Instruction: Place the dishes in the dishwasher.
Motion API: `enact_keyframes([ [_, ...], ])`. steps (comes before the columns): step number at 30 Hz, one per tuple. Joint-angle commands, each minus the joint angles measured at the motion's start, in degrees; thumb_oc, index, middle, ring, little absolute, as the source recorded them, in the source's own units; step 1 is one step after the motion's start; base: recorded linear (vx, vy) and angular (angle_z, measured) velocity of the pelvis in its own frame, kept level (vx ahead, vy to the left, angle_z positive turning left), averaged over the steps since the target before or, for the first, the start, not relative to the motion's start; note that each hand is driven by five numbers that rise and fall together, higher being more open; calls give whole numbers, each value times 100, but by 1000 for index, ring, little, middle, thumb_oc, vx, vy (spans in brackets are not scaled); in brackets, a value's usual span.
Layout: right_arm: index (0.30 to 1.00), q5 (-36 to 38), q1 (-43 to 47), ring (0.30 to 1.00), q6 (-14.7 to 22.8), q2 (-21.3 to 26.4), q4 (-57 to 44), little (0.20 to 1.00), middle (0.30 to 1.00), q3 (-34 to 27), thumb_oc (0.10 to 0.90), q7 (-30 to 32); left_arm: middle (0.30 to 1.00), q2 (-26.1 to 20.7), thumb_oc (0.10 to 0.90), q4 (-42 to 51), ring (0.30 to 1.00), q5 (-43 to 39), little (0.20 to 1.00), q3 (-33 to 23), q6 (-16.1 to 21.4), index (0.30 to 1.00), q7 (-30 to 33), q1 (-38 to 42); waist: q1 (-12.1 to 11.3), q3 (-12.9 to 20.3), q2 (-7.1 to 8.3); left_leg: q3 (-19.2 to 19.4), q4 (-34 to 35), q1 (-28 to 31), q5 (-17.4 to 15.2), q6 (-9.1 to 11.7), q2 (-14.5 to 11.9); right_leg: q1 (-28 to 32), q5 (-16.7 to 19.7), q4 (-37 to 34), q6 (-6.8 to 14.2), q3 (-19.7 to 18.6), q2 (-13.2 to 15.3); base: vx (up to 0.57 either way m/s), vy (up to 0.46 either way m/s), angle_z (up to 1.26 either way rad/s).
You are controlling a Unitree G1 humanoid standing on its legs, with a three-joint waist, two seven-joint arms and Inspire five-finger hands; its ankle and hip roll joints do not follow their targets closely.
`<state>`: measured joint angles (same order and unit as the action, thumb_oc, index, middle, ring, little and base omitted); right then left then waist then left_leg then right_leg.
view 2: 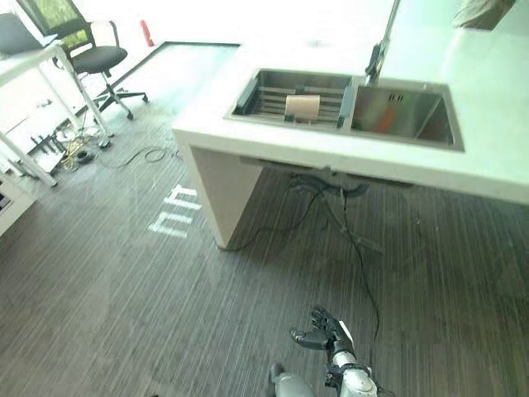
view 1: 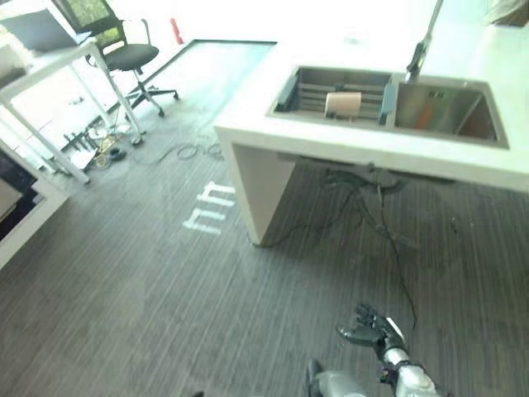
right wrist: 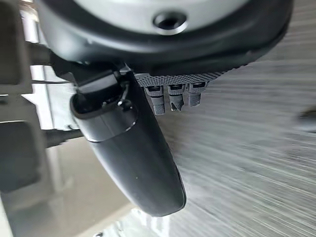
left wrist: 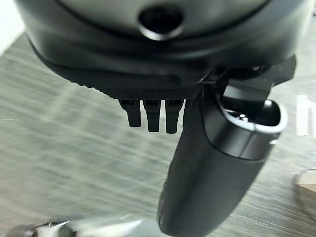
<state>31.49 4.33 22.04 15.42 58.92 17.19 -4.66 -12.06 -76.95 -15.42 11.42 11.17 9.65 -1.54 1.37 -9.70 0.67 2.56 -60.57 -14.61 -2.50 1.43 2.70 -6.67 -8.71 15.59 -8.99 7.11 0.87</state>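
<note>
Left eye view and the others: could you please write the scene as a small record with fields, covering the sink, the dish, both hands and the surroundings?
counter: white counter with a double sink
left basin: metal rack inside
dish: beige dish on the rack
right basin: right basin, no dish seen in it
faucet: faucet behind the sink
right hand: right hand low over the floor, far from the counter, fingers relaxed, holding nothing
left hand: left hand over the floor, holding nothing
surroundings: office chair beside a white desk
</note>
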Motion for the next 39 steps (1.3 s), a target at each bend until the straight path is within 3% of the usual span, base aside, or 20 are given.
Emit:
enact_keyframes([
  [1,900,-103,217,900,453,258,-476,900,900,-31,800,-44,900,94,800,237,900,-49,900,171,6,900,94,-85,-1,-243,14,-141,2718,417,235,-184,91,-81,444,160,806,-227,257,219,25,-98],
  [4,900,-207,231,900,523,219,-316,900,900,-53,800,-35,900,174,800,249,900,-234,900,223,45,900,182,-132,-284,-316,-47,-520,4161,-230,748,-103,415,103,216,160,846,-689,-55,268,90,-98],
  [7,900,-261,286,900,604,183,-103,900,900,-31,800,-13,900,232,800,162,900,-206,900,247,88,900,200,-199,-517,-344,-199,-733,4338,-888,905,-6,460,331,58,160,843,-963,-337,232,88,-108],
  [10,900,-275,328,900,607,132,0,900,900,-39,800,143,900,204,800,65,900,-155,900,200,17,900,83,-182,-493,-288,-259,-516,4338,-876,651,-140,422,435,-83,160,892,-1095,-431,174,116,-122],
  [16,900,-232,222,900,508,46,347,900,900,-237,800,228,900,216,800,-11,900,-227,900,261,-11,900,203,-81,-402,-150,-283,-642,4338,-453,197,-333,458,464,-134,160,956,-1006,-377,171,121,-21],
  [19,900,79,324,900,664,-44,798,900,900,-349,800,265,900,68,800,-17,900,-111,900,242,-114,900,33,40,-511,-44,-313,-761,4338,-301,13,-487,505,550,-134,160,1014,-685,-281,121,108,-4],
  [20,900,150,334,900,678,-54,805,900,900,-370,800,287,900,52,800,-13,900,-101,900,249,-118,900,9,31,-521,-23,-309,-752,4338,-275,-19,-513,502,594,-83,160,1037,-632,-270,128,93,-4],
  [22,900,283,342,900,697,-66,791,900,900,-446,800,352,900,17,800,-23,900,20,900,263,-59,900,-75,-13,-482,4,-336,-705,4338,-147,-157,-633,453,840,487,160,1128,-543,-306,124,90,-10],
  [25,900,89,287,900,570,-71,776,900,900,-552,800,436,900,26,800,-90,900,-108,900,302,31,900,-11,-35,-328,-100,-426,-745,4338,217,-360,-796,312,-59,788,1591,1209,-425,-213,90,50,-26],
  [26,900,80,312,900,570,-63,858,900,900,-572,800,389,900,15,800,-91,900,-241,900,321,34,900,12,-6,-297,-118,-435,-776,4338,321,-410,-800,300,-258,768,1571,1217,-329,-89,39,-89,-30],
  [27,900,34,335,900,567,-58,928,900,900,-602,800,362,900,-36,800,-54,900,-253,900,317,29,900,-14,60,-271,-144,-438,-805,4338,439,-493,-766,250,-295,797,1066,1246,-171,164,45,-155,-19],
  [29,900,8,335,900,539,-37,972,900,900,-626,800,338,900,-107,800,11,900,-209,900,309,101,900,-6,147,-198,-204,-410,-910,4338,560,-612,-705,195,-331,1010,167,1336,-252,451,26,-264,16],
  [30,900,-15,325,900,504,-26,993,900,900,-637,800,316,900,-159,800,45,900,-305,900,311,137,900,-4,178,-143,-251,-362,-936,4338,638,-681,-676,175,-540,1121,160,1391,-446,579,-9,-395,38],
  [31,900,-104,311,900,371,-22,1032,900,900,-664,800,260,900,-221,800,104,900,-492,900,301,173,900,35,245,-96,-262,-305,-983,4338,660,-709,-609,100,-639,989,160,1471,-671,609,13,-392,75],
  [33,900,-366,256,900,138,-70,1183,900,900,-640,800,201,900,-179,800,135,900,-464,900,197,255,900,200,287,-170,-143,-119,-772,4338,698,-719,-451,-38,-511,704,160,1536,-478,724,81,-438,40],
  [39,900,-402,140,900,-59,-75,1351,900,900,-456,800,254,900,-47,800,235,900,-481,900,266,197,900,297,489,-99,-79,100,-343,4338,906,-548,-200,-514,-130,415,160,1252,-337,539,68,-275,-7],
])
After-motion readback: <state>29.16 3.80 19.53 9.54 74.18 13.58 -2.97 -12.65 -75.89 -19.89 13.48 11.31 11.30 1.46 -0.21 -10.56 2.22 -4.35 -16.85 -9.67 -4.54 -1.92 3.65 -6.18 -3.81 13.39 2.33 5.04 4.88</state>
